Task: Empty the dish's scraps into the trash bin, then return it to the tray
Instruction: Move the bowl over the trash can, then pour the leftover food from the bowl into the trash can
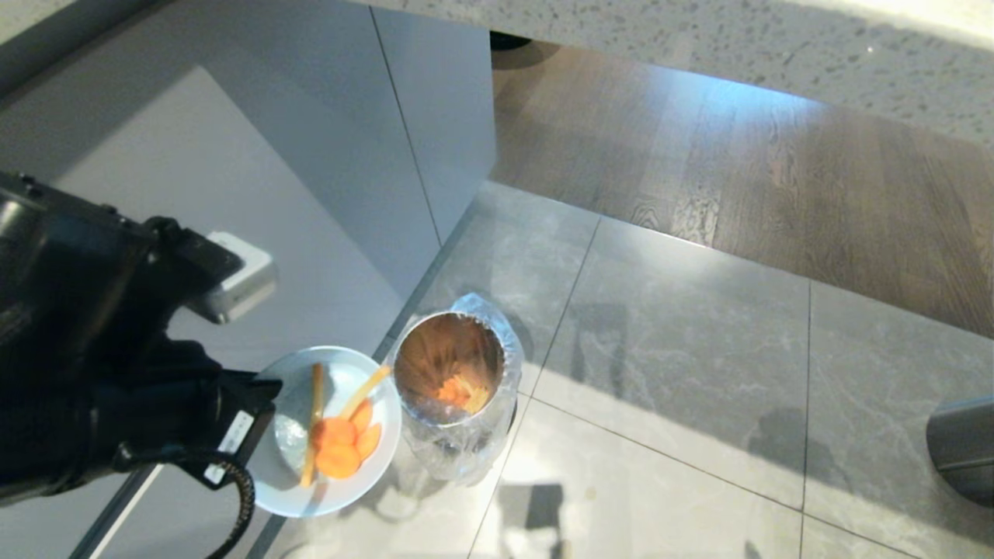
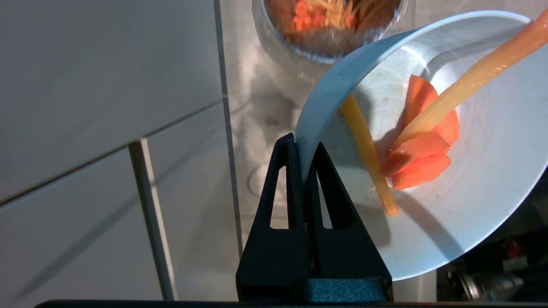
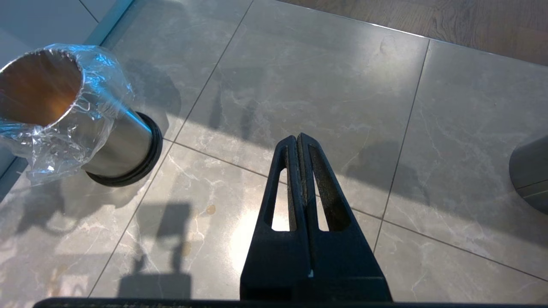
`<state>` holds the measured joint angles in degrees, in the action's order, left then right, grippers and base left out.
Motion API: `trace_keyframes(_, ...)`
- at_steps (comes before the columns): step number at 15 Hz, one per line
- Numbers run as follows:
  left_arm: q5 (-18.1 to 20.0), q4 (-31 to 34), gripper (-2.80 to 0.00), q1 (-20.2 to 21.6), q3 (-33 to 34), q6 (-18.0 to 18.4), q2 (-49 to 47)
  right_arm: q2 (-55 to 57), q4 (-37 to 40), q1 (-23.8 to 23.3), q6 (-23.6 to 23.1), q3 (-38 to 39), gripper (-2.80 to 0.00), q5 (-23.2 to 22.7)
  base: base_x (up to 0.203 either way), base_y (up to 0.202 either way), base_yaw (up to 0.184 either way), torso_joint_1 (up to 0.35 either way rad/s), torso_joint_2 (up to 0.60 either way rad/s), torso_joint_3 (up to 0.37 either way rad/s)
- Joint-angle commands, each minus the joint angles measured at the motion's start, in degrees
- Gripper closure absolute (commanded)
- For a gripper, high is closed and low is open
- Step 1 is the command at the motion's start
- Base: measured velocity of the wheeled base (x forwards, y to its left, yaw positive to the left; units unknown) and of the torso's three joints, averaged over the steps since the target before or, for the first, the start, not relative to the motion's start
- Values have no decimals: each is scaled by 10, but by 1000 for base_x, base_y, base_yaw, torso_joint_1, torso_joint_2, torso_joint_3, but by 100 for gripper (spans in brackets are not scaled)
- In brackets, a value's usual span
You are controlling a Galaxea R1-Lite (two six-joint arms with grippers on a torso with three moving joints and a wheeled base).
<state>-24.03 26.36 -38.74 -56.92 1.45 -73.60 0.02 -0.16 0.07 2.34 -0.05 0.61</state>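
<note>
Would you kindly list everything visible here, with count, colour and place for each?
dish: one, pale bluish-white, held beside the bin
carrot slices: about three, orange, in the dish
sticks: two, pale yellow, in the dish
trash bin: one, coppery inside, clear liner, on grey tiles, scraps already inside
dark grey cylinder: one, far right on the floor
cabinet: grey, left
left tool: black, shut on the dish rim
right tool: black, shut, over bare tiles

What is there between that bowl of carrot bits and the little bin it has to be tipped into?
Nothing visible. The left tool grips the dish by its rim, right beside the trash bin. The bin's mouth is open, with only its plastic liner folded over the rim. The scraps are still in the dish.
</note>
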Motion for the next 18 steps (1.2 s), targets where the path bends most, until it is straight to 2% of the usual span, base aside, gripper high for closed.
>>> trace_keyframes(1, -11, -40, 0, -13, 4, 0, -37, 0, 0, 0, 0, 0, 0, 0, 0, 0, 0, 0, 0, 0)
trace_keyframes(7, -17, -111, 0, -36, 0, 1, -109, 0, 0, 0, 0, 0, 0, 0, 0, 0, 0, 0, 0, 0)
trace_keyframes(12, -17, -203, 0, -34, 4, 0, -161, 0, 0, 0, 0, 0, 0, 0, 0, 0, 0, 0, 0, 0)
trace_keyframes(18, -17, -363, 0, -20, 1, 6, -227, 0, 0, 0, 0, 0, 0, 0, 0, 0, 0, 0, 0, 0)
